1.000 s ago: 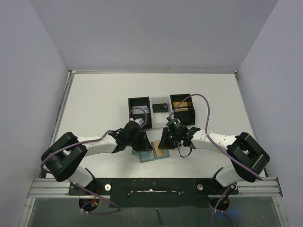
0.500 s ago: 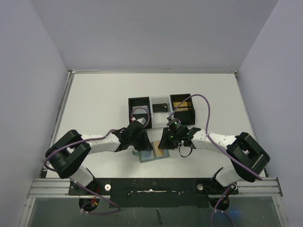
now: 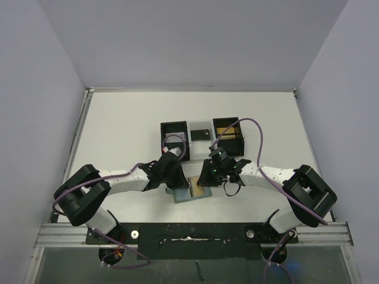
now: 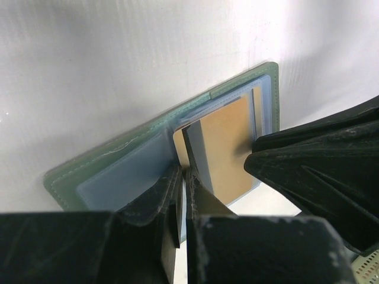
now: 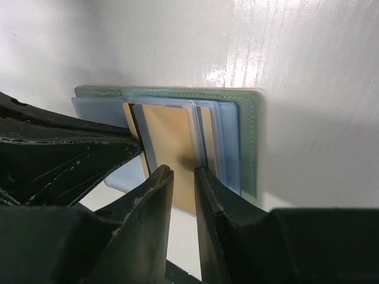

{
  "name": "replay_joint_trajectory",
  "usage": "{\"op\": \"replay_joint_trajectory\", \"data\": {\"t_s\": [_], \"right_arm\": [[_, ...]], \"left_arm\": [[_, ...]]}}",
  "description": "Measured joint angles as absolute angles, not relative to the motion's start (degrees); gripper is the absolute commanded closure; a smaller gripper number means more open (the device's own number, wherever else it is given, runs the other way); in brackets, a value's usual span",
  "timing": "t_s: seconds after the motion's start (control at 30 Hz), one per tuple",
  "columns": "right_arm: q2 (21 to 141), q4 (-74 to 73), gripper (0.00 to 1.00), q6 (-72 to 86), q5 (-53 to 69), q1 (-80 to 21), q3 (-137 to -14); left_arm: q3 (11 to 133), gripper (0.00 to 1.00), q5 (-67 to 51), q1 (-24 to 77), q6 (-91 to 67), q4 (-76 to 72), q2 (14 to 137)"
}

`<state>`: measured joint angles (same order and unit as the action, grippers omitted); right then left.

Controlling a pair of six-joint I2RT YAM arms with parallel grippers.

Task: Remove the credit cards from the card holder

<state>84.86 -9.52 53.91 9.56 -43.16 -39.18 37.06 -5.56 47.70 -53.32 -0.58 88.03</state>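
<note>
We see the card holder (image 3: 185, 196) lying open on the counter (image 3: 124, 118), close to its near edge, between our two arms. Our left claw (image 4: 185, 177) is pressed together, pinching the edge of a thin gold card (image 4: 197, 151). Our right claw (image 5: 183, 173) is spread just a little, its tips down on the gold card (image 5: 172, 133), which lies in the holder.

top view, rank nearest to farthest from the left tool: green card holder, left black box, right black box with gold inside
1. Sage-green folding card holder, directly under the left tool.
2. Black square open-topped box, behind it, left of centre.
3. Black square box with gold contents, back right.
</note>
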Motion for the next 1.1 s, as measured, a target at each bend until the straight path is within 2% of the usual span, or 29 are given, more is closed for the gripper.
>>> {"op": "replay_joint_trajectory", "data": {"t_s": [0.37, 0.5, 0.6, 1.1], "right_arm": [[84.86, -9.47, 0.76, 54.02, 9.69, -43.16, -39.18], [84.86, -9.47, 0.75, 54.00, 9.72, -43.16, -39.18], [84.84, -9.69, 0.74, 53.71, 9.69, -43.16, -39.33], [83.24, -11.79, 0.73, 51.29, 10.41, -44.31, -40.93]], "left_arm": [[35.57, 1.00, -3.44, 47.68, -53.30, 1.65, 85.17], [35.00, 0.76, -2.70, 47.68, -53.08, 2.20, 84.23], [35.00, 0.70, -2.68, 47.70, -52.77, 1.98, 83.83], [34.15, 0.67, -3.42, 47.68, -53.06, 0.14, 83.35]]}}
